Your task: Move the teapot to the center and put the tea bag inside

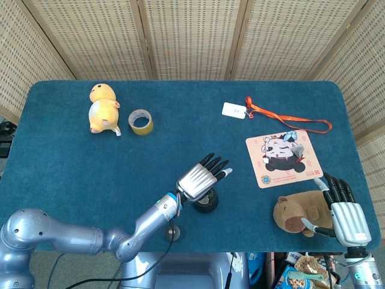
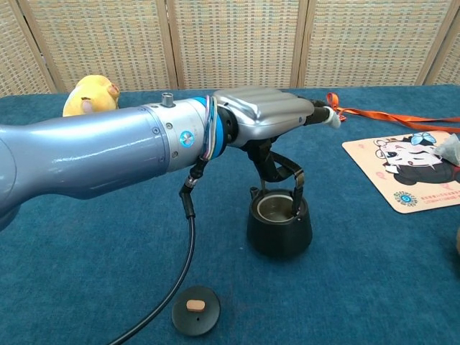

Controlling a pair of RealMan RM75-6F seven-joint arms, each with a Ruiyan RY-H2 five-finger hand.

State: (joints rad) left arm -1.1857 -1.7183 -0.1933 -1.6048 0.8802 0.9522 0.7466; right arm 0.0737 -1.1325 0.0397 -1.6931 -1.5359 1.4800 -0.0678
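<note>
The black teapot [image 1: 206,203] [image 2: 279,227] stands lidless on the blue table, near its front middle. My left hand [image 1: 199,179] [image 2: 267,121] hovers right over it with its fingers stretched out flat and apart. Only the dark thumb reaches down beside the upright wire handle [image 2: 289,171]. The teapot's lid [image 2: 195,310] [image 1: 174,233] lies on the table in front of the pot. A pale tea bag [image 2: 450,147] [image 1: 294,138] lies on the cartoon coaster [image 1: 283,158] at the right. My right hand [image 1: 344,212] rests open at the front right edge, holding nothing.
A brown plush animal [image 1: 298,211] lies just left of my right hand. An orange lanyard [image 1: 289,117] with a white tag [image 1: 234,110] lies at the back right. A yellow plush duck [image 1: 102,107] and a tape roll [image 1: 141,121] sit at the back left.
</note>
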